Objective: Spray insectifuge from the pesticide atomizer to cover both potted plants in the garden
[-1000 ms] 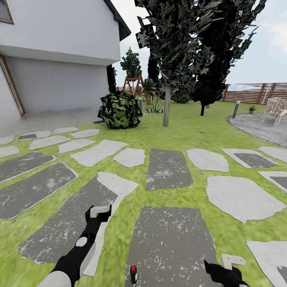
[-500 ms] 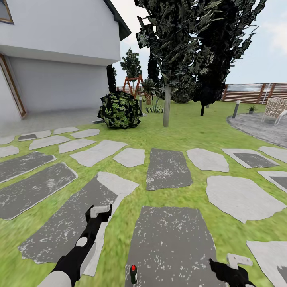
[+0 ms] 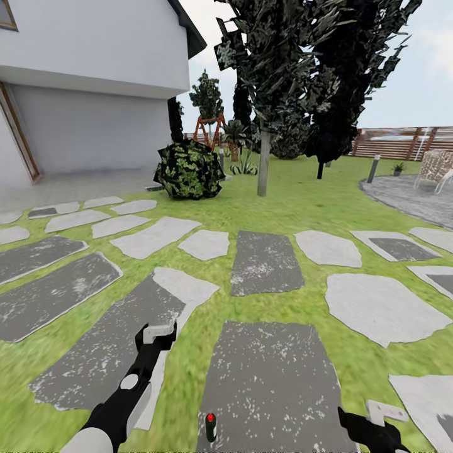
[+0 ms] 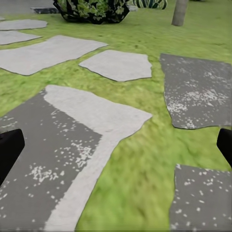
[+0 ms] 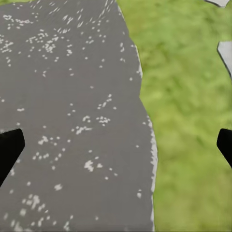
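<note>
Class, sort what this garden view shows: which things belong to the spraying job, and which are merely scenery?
Job: potted plant, far off by the fence; red-topped object, possibly the atomizer; left end effector and right end effector, both open.
Scenery: stepping stones, bush, tree trunk, wicker chair, house.

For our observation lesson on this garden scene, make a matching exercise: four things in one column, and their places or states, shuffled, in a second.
1. potted plant
2. leafy bush
3. left gripper
4. wicker seat

A. open, over a stepping stone's edge
B. beside the house
C. far off, near the fence
D. on the grey paving, at the head view's right edge

Pairs: 1-C, 2-B, 3-A, 4-D
</note>
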